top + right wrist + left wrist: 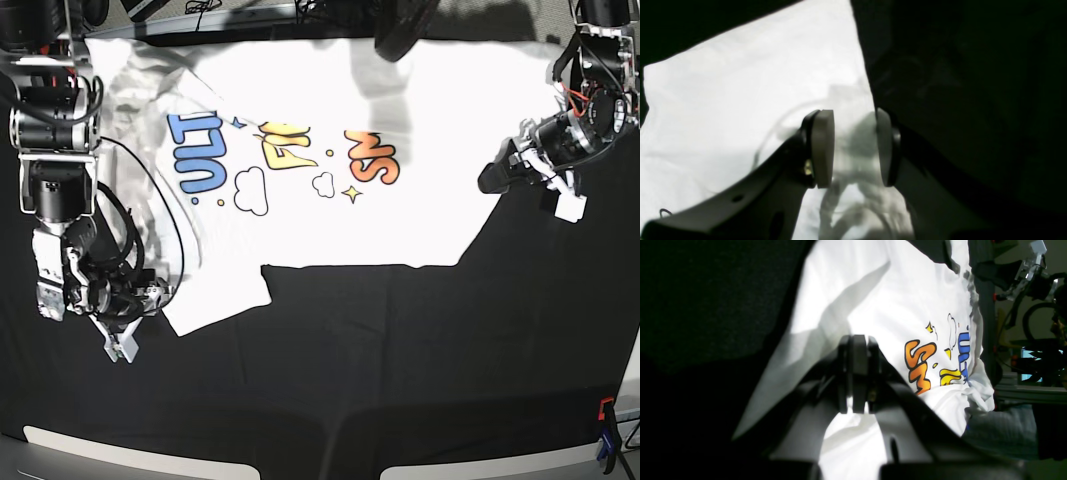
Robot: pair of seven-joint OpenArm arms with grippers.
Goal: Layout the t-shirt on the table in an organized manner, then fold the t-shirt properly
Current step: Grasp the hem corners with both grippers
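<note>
- The left gripper reaches in from the upper right of the base view, jaws pressed together on the hem edge of the t-shirt.
- The right gripper sits low at the left of that view, jaws spread apart over the sleeve, clamping nothing.
- The table is draped in black cloth, with a clamp at the lower right.
- The t-shirt lies print-up across the upper half, between both grippers.
</note>
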